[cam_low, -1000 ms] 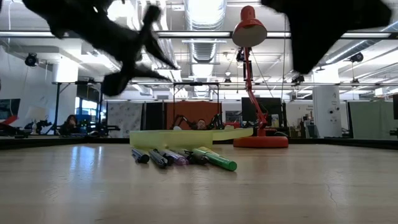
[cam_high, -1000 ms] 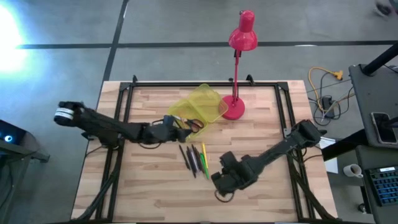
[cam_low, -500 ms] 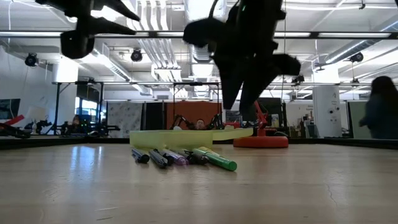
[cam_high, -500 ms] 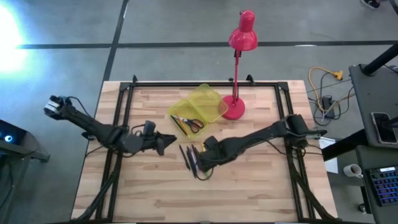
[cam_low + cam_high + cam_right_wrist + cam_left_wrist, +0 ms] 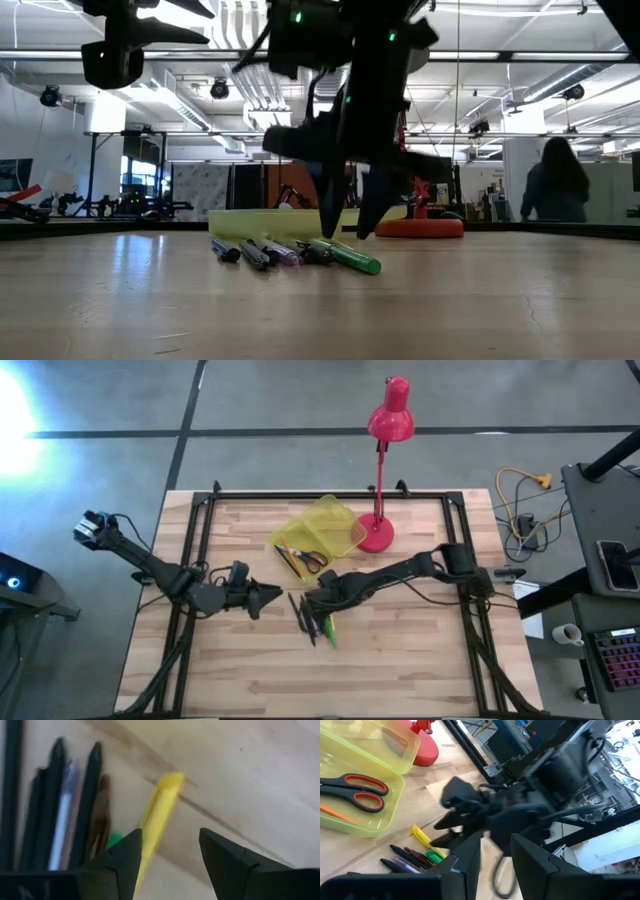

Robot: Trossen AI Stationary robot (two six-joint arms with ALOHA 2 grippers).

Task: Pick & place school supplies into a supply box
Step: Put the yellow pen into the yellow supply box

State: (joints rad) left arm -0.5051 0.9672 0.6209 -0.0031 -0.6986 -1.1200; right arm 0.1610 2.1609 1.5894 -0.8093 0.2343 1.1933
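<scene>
Several pens (image 5: pixel 312 622) lie side by side on the table's middle, among them a green one (image 5: pixel 350 258) and a yellow one (image 5: pixel 157 815). Behind them the yellow-green supply box (image 5: pixel 335 525) stands with its lid back; red-handled scissors (image 5: pixel 355 792) and an orange pencil (image 5: pixel 337 814) lie in it. My right gripper (image 5: pixel 312 603) hangs open just above the pens' far ends, its fingers astride the yellow pen and clear of it (image 5: pixel 347 225). My left gripper (image 5: pixel 272 598) waits open and empty to the left of the pens.
A red desk lamp stands on its round base (image 5: pixel 375 535) right of the box, its head over the table's far edge. Black rails frame the wooden table. A person (image 5: pixel 555 190) stands in the room beyond. Bare wood lies near and to the right.
My right gripper has swung from just right of the pens up toward the left and far side, then come down over the pens. My left gripper has drawn back from the supply box toward the left and near side. The pens have stayed in place.
</scene>
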